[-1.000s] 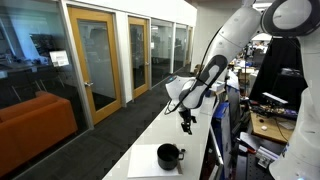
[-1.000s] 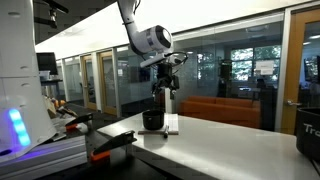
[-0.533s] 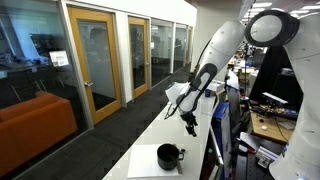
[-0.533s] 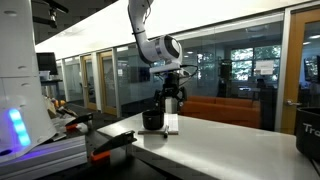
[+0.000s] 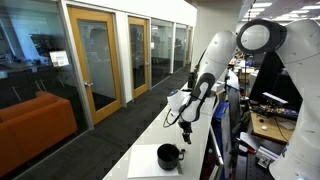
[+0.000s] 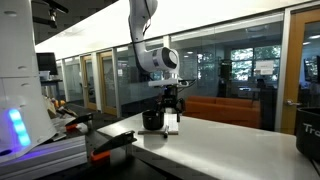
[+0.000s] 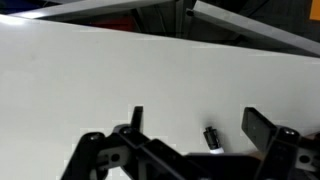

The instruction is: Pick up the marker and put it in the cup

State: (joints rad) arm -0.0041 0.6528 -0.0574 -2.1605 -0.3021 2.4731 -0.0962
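Locating the marker (image 7: 211, 137): a short dark piece lying flat on the white table (image 7: 80, 70), in the gap between the two fingers in the wrist view.
Marker against the fingers: apart from both, nearer the finger on the picture's right (image 7: 258, 125) than the one on the picture's left (image 7: 135, 120), and a little closer to the wrist than the fingertips.
Marker in the exterior views: a small dark stick under the tool.
Gripper (image 7: 193, 113): jaws spread wide and holding nothing, with bare tabletop between them apart from the marker.
Gripper pose: pointing down over the table in both exterior views (image 5: 186, 127) (image 6: 171, 108), low above the surface; the tips do not touch the table.
Cup (image 5: 169, 155): glossy black, upright, handle toward the picture's right, standing on a white sheet (image 5: 145, 163) clear of the gripper and nearer that camera than it.
Cup from the opposite camera (image 6: 153, 120): just beside the gripper in the picture, at finger height.
Arm (image 5: 215, 60): white, arching down from the upper right to the wrist.
Beyond the table: an orange sofa (image 5: 35, 125) and wood-framed glass doors (image 5: 95, 60).
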